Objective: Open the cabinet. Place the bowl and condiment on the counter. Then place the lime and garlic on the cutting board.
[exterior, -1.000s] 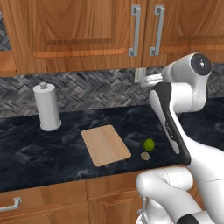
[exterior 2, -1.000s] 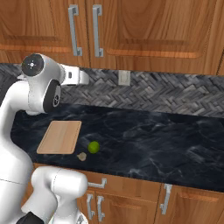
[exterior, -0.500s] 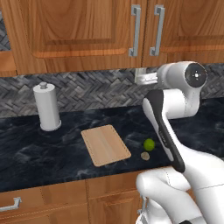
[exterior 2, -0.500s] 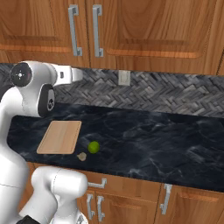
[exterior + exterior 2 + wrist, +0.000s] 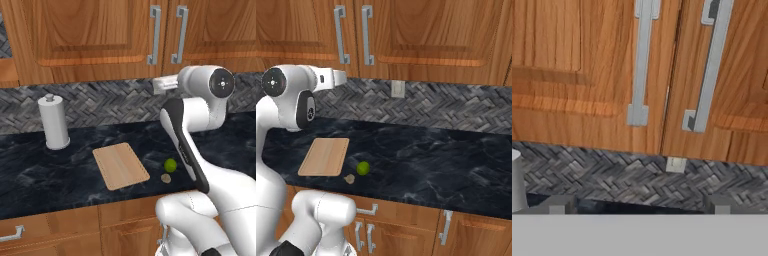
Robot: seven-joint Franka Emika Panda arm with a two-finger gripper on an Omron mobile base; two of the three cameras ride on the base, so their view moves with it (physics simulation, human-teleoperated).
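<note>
The claw (image 5: 639, 202) is spread wide and holds nothing. It sits at the end of the white arm (image 5: 200, 107), raised high over the desk (image 5: 421, 155), and it points at the far wall.

Nearest on the desk lie the little tan garlic (image 5: 165, 178) and the green lime (image 5: 170, 164), close together. Just to their left is the light wood cutting board (image 5: 120, 165), with nothing on it. Farther back on the left stands a white paper towel roll (image 5: 54, 122).

Farthest and highest is the brown cabinet (image 5: 587, 75). Its doors are shut, so the bowl and jar are probably inside. Two grey handles (image 5: 643, 60) run up and down, side by side where the doors meet. They are above and beyond the claw, so I think it must go up and forward to grab one.
</note>
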